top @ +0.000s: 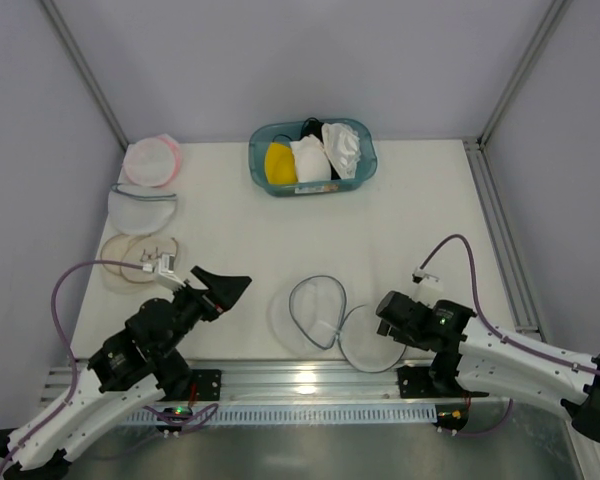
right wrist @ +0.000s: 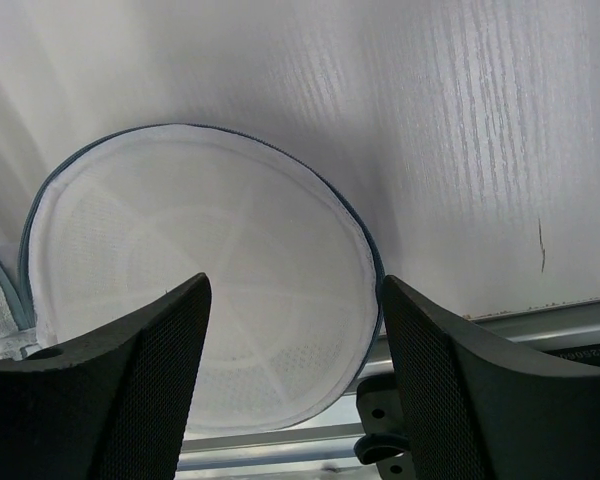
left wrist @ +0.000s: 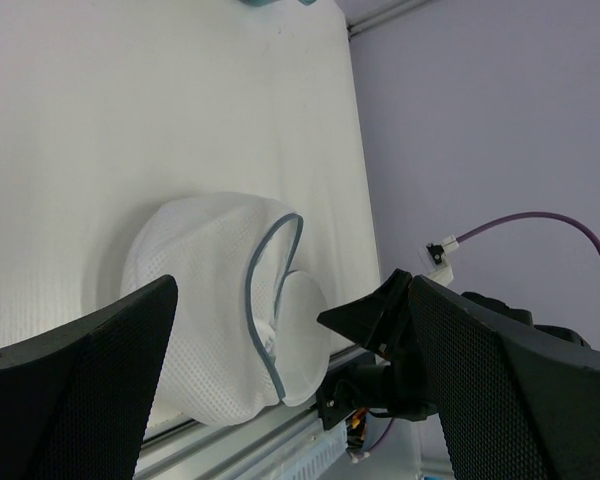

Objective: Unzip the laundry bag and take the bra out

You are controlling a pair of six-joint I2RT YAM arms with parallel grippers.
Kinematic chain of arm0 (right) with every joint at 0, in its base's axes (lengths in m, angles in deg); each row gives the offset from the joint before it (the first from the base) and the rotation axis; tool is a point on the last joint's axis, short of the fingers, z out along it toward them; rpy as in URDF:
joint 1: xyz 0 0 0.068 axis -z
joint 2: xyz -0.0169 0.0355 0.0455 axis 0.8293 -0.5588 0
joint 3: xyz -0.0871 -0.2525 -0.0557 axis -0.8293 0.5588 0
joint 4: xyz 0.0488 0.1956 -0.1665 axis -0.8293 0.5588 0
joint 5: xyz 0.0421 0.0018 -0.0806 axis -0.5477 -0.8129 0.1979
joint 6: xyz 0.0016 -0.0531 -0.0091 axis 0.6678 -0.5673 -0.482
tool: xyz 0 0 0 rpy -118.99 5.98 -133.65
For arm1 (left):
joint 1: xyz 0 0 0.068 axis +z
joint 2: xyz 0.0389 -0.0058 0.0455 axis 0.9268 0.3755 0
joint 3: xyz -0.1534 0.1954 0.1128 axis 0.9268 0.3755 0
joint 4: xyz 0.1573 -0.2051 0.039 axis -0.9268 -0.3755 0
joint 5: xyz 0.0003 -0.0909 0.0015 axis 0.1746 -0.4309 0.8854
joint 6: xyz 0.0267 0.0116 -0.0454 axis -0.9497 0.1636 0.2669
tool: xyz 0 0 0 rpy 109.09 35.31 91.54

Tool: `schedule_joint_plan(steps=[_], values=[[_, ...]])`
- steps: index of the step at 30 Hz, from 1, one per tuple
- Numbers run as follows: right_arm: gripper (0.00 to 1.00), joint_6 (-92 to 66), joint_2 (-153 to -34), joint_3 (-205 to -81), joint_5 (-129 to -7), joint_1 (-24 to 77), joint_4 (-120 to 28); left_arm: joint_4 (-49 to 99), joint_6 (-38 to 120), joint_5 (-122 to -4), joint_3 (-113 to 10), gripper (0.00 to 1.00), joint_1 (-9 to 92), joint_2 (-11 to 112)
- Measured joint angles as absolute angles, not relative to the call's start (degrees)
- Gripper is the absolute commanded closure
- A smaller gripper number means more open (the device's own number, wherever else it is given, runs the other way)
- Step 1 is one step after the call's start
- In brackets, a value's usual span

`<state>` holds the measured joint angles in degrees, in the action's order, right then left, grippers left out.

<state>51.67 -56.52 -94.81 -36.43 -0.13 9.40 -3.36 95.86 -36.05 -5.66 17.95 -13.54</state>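
The laundry bag [top: 320, 310] lies unzipped near the front edge, its two grey-blue-rimmed mesh halves spread side by side. In the left wrist view the laundry bag [left wrist: 200, 300] gapes along its rim. My right gripper [top: 385, 312] hovers open over the right half, and in its own view the right gripper [right wrist: 295, 290] straddles that flat mesh half of the laundry bag [right wrist: 210, 250] without touching it. My left gripper [top: 230, 287] is wide open and empty, left of the bag; seen from its wrist, the left gripper [left wrist: 290, 285] faces it. The bra [top: 342, 146], crumpled white fabric, lies in the basket.
A teal basket [top: 258, 165] at the back also holds a yellow garment [top: 278, 162] and a smooth white pad [top: 310, 158]. At the left lie a pink-rimmed pouch [top: 150, 160], a grey-rimmed pouch [top: 142, 205] and a beige-rimmed pouch [top: 130, 262]. A metal rail [top: 310, 378] runs along the front.
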Motion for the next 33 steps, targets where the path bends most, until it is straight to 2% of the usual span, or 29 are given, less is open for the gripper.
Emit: schedule_joint_plan(steps=[6, 14, 17, 18, 21, 23, 26, 33], values=[[0.31, 51.8, -60.5, -94.7, -36.3, -0.2, 8.9, -4.0, 95.9, -36.0, -5.6, 0.01, 17.9, -14.3], [0.27, 54.8, -67.0, -96.9, -34.8, -3.4, 11.9, -4.9, 95.9, -35.9, -5.4, 0.01, 17.9, -16.5], [0.34, 56.4, -67.6, -97.1, -34.8, -3.9, 11.7, -5.1, 95.9, -35.9, -5.1, 0.01, 17.9, -17.2], [0.4, 56.8, -67.5, -96.4, -35.1, -3.9, 10.5, -5.2, 95.9, -35.8, -5.0, 0.01, 17.9, -17.6], [0.43, 57.9, -67.2, -93.8, -36.3, -4.2, 7.6, -5.7, 96.0, -35.6, -4.8, 0.01, 17.9, -18.8], [0.43, 58.4, -67.2, -92.8, -36.9, -4.5, 6.7, -6.4, 96.1, -35.4, -4.8, 0.0, 17.9, -20.0], [0.32, 58.7, -67.3, -92.9, -36.9, -4.6, 6.1, -7.8, 96.6, -35.0, -4.8, 0.01, 17.9, -22.0], [0.32, 59.3, -68.2, -94.6, -36.4, -4.9, 7.8, -9.7, 97.0, -34.3, -4.8, 0.01, 17.9, -24.2]])
